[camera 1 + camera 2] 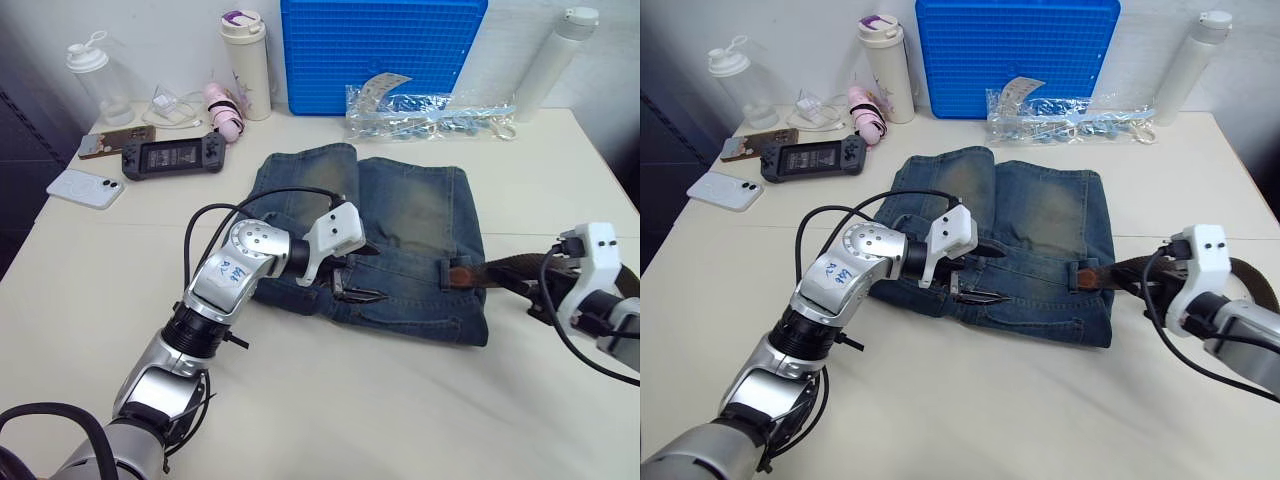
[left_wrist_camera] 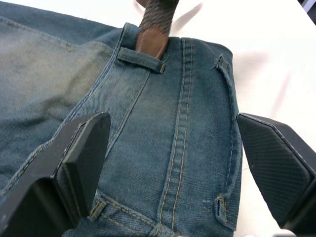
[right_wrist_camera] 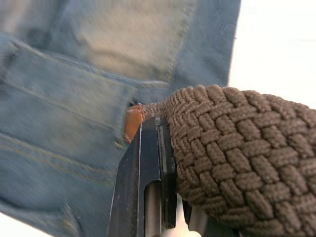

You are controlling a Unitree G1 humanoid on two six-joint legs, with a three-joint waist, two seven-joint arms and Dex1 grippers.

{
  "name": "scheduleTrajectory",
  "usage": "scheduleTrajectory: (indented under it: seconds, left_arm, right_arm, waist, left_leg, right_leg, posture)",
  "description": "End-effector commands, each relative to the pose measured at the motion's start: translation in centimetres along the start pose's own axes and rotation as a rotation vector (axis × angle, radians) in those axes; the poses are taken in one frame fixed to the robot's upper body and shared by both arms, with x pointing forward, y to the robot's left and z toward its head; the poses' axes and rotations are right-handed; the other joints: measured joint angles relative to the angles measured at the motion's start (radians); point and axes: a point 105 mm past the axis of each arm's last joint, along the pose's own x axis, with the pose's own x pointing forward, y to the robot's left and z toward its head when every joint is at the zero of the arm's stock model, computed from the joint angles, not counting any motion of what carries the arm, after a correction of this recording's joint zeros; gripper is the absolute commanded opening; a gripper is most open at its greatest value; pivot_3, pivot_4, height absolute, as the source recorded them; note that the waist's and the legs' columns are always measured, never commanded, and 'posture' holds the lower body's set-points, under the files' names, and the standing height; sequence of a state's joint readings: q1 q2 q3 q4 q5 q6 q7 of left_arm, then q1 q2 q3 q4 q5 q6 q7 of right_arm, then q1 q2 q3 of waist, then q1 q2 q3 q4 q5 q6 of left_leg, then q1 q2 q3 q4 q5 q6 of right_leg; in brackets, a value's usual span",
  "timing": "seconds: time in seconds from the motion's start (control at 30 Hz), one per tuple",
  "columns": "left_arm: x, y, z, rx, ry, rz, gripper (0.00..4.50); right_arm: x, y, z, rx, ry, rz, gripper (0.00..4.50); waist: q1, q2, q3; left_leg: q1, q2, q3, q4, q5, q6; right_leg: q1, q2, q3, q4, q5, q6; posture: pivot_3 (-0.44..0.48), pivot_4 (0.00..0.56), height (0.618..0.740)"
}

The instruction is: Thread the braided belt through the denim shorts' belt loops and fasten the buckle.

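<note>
On the bench (image 1: 330, 400), the left gripper (image 1: 358, 285) rests over the waistband of the denim shorts (image 1: 400, 215), its fingers (image 2: 81, 153) spread wide with nothing between them — denim shows in the gap. The shorts lie flat mid-bench. Farther right, the tan tip of the braided belt (image 1: 505, 272) sits under one of the belt loops (image 2: 142, 59), near the shorts' right edge, and the strap runs off onto the bench. There the right gripper (image 3: 168, 197) has its fingers closed on the braided strap — just beside the shorts.
</note>
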State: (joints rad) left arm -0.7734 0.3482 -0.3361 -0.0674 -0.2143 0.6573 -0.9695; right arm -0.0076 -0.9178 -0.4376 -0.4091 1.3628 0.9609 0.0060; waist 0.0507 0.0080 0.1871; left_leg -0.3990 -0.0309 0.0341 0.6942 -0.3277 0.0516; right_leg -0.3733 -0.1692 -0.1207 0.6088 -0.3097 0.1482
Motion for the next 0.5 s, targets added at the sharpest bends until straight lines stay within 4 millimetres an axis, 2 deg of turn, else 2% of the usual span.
scheduleTrajectory:
  seconds: [0.03,0.27,0.4,0.5]
  left_arm:
    - [0.0,-0.4,0.9,0.039,-0.017,-0.007,4.43]
    - [0.4,0.0,0.5,0.078,0.004,0.011,4.43]
    - [1.9,0.7,-0.4,0.175,0.033,0.044,4.43]
    - [3.6,1.4,-1.0,0.350,0.067,0.087,4.43]
  right_arm:
    - [0.7,0.1,0.4,0.028,-0.040,0.017,0.00]
    - [3.6,1.1,-1.3,0.116,-0.007,0.112,0.00]
    - [4.9,1.4,-2.3,0.169,-0.003,0.121,0.00]
    - [5.3,1.2,-2.9,0.220,-0.009,0.109,0.00]
  waist:
    - [0.000,0.000,0.000]
    - [-0.003,0.000,0.000]
    - [-0.004,0.000,0.000]
    - [-0.003,0.000,0.000]
  left_leg:
    - [0.000,0.000,0.000,0.000,0.000,0.000]
    - [0.000,0.000,0.000,0.000,0.000,0.000]
    - [0.001,0.000,0.001,0.000,0.000,0.000]
    - [0.001,0.000,0.001,0.000,0.000,0.000]
  right_leg:
    - [0.000,0.000,0.000,0.000,0.000,0.000]
    - [0.000,0.000,0.000,0.001,0.000,0.000]
    - [0.000,0.000,0.000,0.002,0.000,0.000]
    - [-0.001,0.000,0.000,0.002,0.000,0.000]
  posture:
    - [0.000,0.150,0.693]
    - [0.000,0.150,0.693]
    - [0.000,0.150,0.693]
    - [0.000,0.150,0.693]
